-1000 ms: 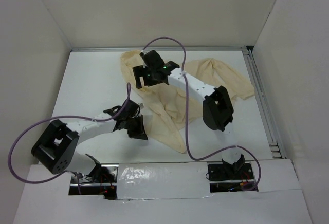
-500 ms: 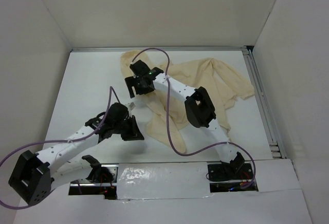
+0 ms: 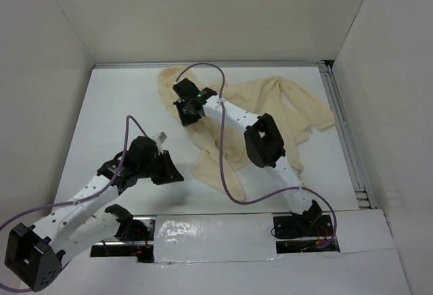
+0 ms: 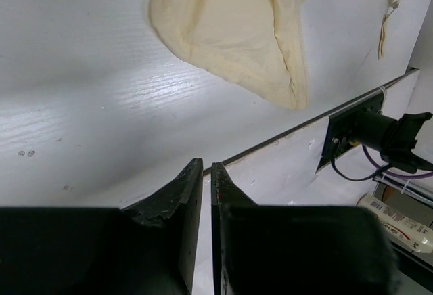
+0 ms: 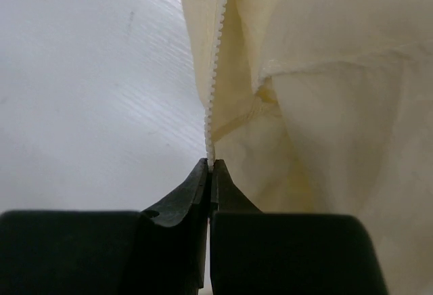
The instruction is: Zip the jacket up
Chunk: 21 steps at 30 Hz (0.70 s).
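- Right wrist view: pinches end of zip tape (image 5: 215, 72) on jacket (image 5: 325, 105) with right gripper (image 5: 210, 166), closed tight on it.
- Shows zip tape running straight ahead of that gripper, jacket spreading ahead and to its right, bare table (image 5: 88, 92) to its left.
- Left wrist view: holds nothing in left gripper (image 4: 207, 166), parted by only a thin slit.
- Shows jacket ahead of that gripper and well apart, lying flat on table, one corner nearest.
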Each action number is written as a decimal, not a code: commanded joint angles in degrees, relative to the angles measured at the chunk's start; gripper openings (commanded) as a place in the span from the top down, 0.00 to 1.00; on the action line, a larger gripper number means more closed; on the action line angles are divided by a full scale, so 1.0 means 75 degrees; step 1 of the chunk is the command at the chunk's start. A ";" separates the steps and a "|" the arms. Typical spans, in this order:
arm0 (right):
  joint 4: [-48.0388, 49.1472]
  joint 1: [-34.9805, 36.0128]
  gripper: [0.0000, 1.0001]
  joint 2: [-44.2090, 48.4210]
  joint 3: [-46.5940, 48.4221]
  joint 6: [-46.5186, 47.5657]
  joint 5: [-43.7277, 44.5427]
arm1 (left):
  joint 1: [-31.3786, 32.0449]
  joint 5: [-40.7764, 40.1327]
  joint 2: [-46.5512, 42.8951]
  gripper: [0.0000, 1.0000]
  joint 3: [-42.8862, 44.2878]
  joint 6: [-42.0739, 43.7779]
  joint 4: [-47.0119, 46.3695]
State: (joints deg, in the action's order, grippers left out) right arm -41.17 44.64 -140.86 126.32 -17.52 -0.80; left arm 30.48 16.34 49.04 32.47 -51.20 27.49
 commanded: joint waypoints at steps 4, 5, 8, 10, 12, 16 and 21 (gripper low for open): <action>0.1047 -0.0886 1.00 0.2818 -0.0658 -0.0523 -0.0500 | -0.0103 0.0153 0.0375 0.76 0.0018 0.0147 -0.0289; 0.1071 -0.1087 1.00 0.3226 -0.0787 -0.0558 -0.0677 | -0.0103 0.0200 0.0457 0.76 0.0065 0.0205 -0.0324; 0.1013 -0.2022 1.00 0.3790 -0.1431 -0.0536 -0.0877 | -0.0056 0.0259 0.0925 0.74 0.0252 0.0287 -0.0477; 0.0674 -0.2493 1.00 0.3851 -0.1795 -0.0418 -0.0972 | 0.0014 0.0294 0.1301 0.71 0.0416 0.0323 -0.0559; 0.0556 -0.3173 1.00 0.3875 -0.2298 -0.0348 -0.1205 | 0.0096 0.0318 0.1674 0.68 0.0592 0.0334 -0.0699; 0.1117 -0.4181 0.93 0.3899 -0.3610 -0.0418 -0.1464 | 0.0225 0.0318 0.2273 0.66 0.0990 0.0428 -0.0794; 0.1364 -0.4710 0.03 0.3944 -0.3917 -0.0617 -0.1278 | 0.0447 0.0318 0.3023 0.28 0.1750 0.0627 -0.0887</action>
State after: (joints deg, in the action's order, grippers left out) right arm -32.86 9.08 -113.73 96.40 -21.74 -9.50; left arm 32.73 17.87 70.04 41.21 -48.01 23.07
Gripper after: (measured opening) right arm 0.913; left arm 0.664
